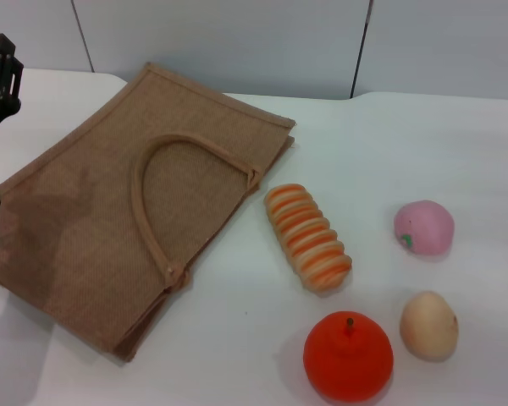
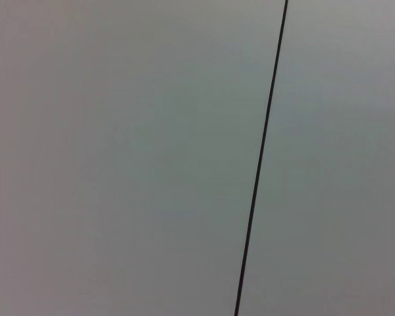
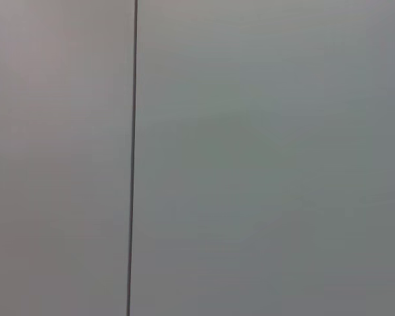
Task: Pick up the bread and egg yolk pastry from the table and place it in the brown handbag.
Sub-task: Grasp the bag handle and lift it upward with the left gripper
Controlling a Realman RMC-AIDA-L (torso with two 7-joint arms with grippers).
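Observation:
The brown handbag (image 1: pixel 127 220) lies flat on the white table at the left, its tan loop handle (image 1: pixel 152 203) on top. The bread (image 1: pixel 308 237), striped orange and cream, lies just right of the bag. The egg yolk pastry (image 1: pixel 428 325), a beige speckled ball, sits at the front right. My left gripper (image 1: pixel 2 76) shows as a black part at the far left edge, raised beside the bag's back left corner and touching nothing. My right gripper is out of view. Both wrist views show only a grey wall panel with a dark seam.
A round red-orange fruit (image 1: pixel 348 356) sits at the front, left of the pastry. A pink ball with a green mark (image 1: pixel 423 228) lies right of the bread. The table's back edge (image 1: pixel 389 96) meets a grey wall.

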